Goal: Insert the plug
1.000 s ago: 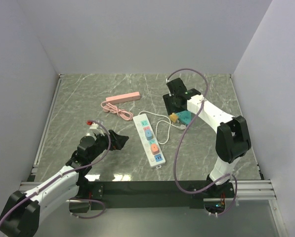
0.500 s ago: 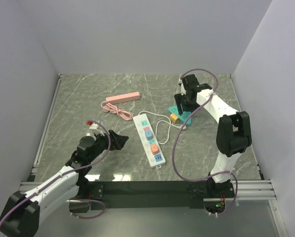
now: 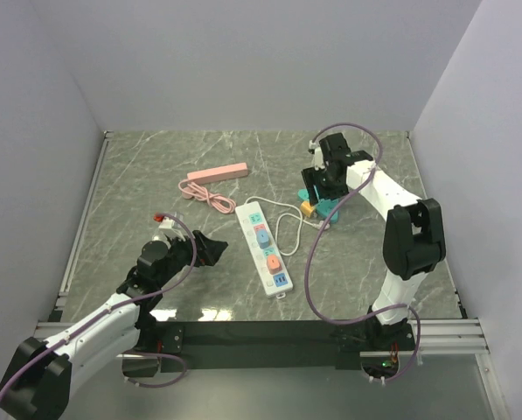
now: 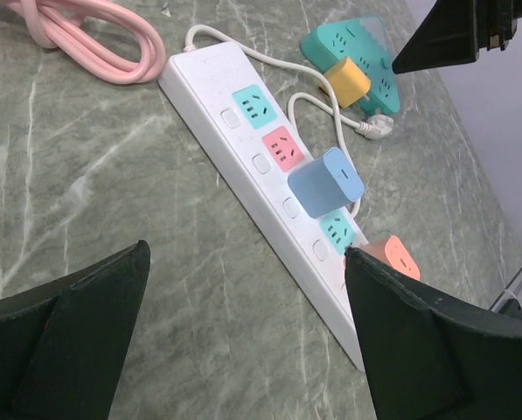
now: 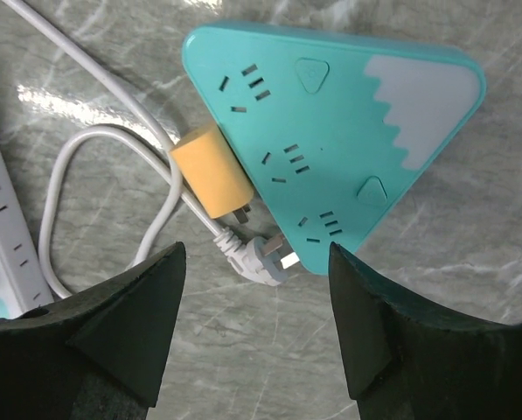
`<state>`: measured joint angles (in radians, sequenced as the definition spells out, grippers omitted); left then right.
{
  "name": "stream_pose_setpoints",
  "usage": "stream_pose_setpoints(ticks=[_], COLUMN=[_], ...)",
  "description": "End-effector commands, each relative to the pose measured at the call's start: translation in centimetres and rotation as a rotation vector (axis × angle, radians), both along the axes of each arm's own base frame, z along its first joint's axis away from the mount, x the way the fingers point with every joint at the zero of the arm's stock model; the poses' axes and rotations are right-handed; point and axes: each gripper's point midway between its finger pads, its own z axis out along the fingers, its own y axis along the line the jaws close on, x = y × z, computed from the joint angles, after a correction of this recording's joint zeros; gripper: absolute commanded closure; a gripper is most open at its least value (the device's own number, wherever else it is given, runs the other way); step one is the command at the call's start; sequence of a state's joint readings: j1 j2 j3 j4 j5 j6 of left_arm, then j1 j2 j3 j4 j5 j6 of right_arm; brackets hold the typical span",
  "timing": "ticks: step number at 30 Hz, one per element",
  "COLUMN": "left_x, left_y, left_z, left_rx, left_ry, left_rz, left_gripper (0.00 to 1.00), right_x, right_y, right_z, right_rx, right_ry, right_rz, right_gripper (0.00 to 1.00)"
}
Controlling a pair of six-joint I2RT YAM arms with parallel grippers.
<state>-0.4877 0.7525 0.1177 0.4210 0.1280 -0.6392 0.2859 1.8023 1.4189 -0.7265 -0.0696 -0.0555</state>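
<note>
A white plug (image 5: 265, 260) on a white cord lies on the table, its prongs touching the edge of a teal triangular socket block (image 5: 330, 131). A yellow adapter (image 5: 211, 172) lies on its side against that block. My right gripper (image 5: 254, 249) is open and empty, hovering above the plug; in the top view the right gripper (image 3: 320, 179) is over the teal block (image 3: 329, 208). The cord runs to a white power strip (image 3: 265, 248) holding a blue adapter (image 4: 329, 181) and an orange one (image 4: 390, 256). My left gripper (image 4: 246, 254) is open and empty, just left of the strip.
A pink power strip (image 3: 217, 173) with its coiled pink cable (image 3: 206, 194) lies at the back left. Plain walls close the table on the left, back and right. The right arm's purple cable (image 3: 317, 254) loops over the table beside the white strip.
My right arm has swung its wrist rightward and turned, then eased slightly left, staying above the teal block. The left arm has not moved.
</note>
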Motion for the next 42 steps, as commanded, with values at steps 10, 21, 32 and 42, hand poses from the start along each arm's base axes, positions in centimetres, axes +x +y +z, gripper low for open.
stream_pose_setpoints(ticks=[10,21,32,42], left_x=[0.2,0.0,0.1,0.0], left_y=[0.0,-0.1,-0.5,-0.1], left_z=[1.4,1.6,1.5,1.6], left_rx=[-0.009,-0.020,-0.026,-0.025], left_ry=[-0.051,-0.056,-0.051,-0.060], left_rz=[-0.006,-0.012,-0.034,-0.015], left_gripper=[0.01,0.00,0.01,0.00], right_x=[0.6,-0.7,2.4,3.2], right_y=[3.8,3.3,-1.6,-1.5], right_z=[3.0,2.6,3.4,0.4], right_rx=[0.078,0.076,-0.011,-0.012], right_ry=[-0.053,-0.019,-0.143,-0.096], right_rz=[0.155,0.126,-0.024,0.042], right_gripper=[0.29,0.29,0.26,0.24])
